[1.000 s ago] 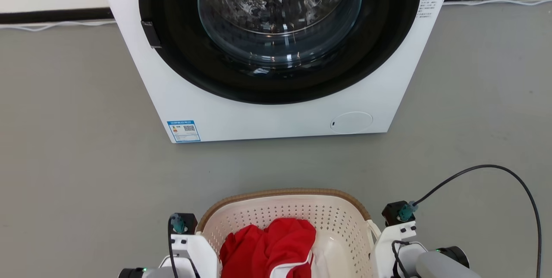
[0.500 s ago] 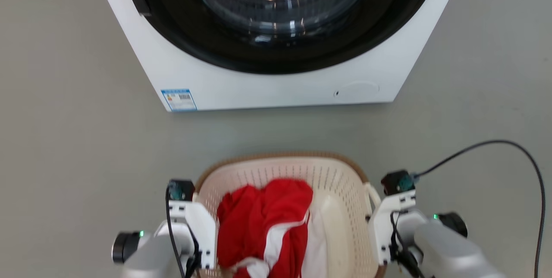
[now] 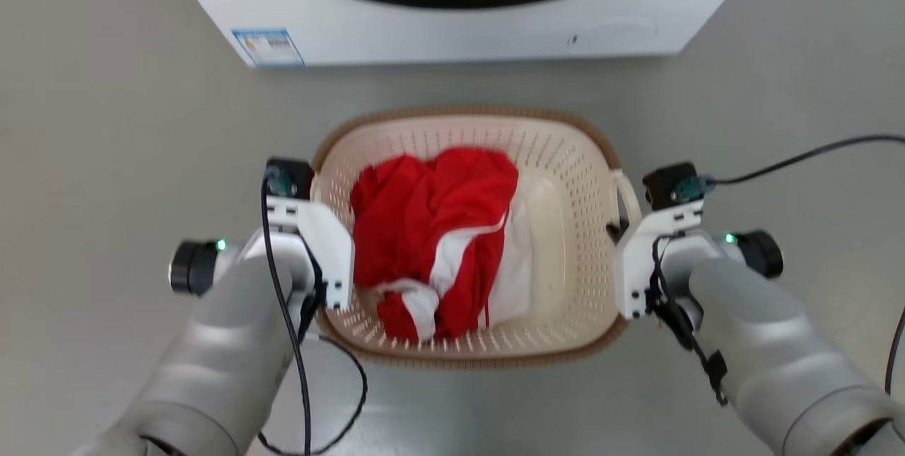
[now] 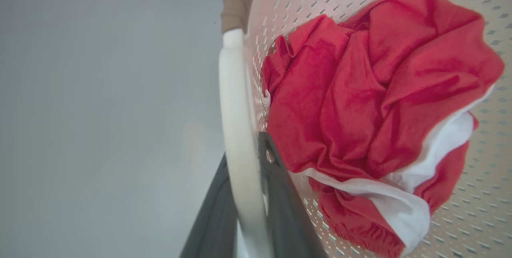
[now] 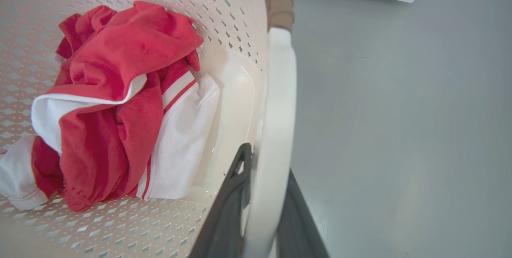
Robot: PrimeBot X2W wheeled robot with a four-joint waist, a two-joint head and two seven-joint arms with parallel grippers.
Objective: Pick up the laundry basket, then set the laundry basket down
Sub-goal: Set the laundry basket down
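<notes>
The laundry basket point(image 3: 459, 117) is cream perforated plastic with a brown woven rim and lies on or just over the grey floor in front of the washing machine; which one, I cannot tell. It holds red and white clothes point(image 3: 431, 230). My left gripper point(image 4: 246, 194) is shut on the basket's left white handle point(image 4: 234, 90), one dark finger on each side. My right gripper point(image 5: 266, 198) is shut on the right white handle point(image 5: 280, 90) in the same way. In the head view the left gripper point(image 3: 322, 237) and right gripper point(image 3: 626, 237) flank the basket, the left one's fingertips hidden.
The white washing machine point(image 3: 452, 32) stands close beyond the basket, with a blue label point(image 3: 267, 47) at its lower left corner. A black cable point(image 3: 813, 152) runs off to the right from my right wrist. Another cable point(image 3: 339, 399) loops under my left forearm.
The head camera has tipped down and nearer, so the machine slid up the picture and the whole basket came into view. Both grippers stay on the handles. The basket now looks closer to the machine's base.
</notes>
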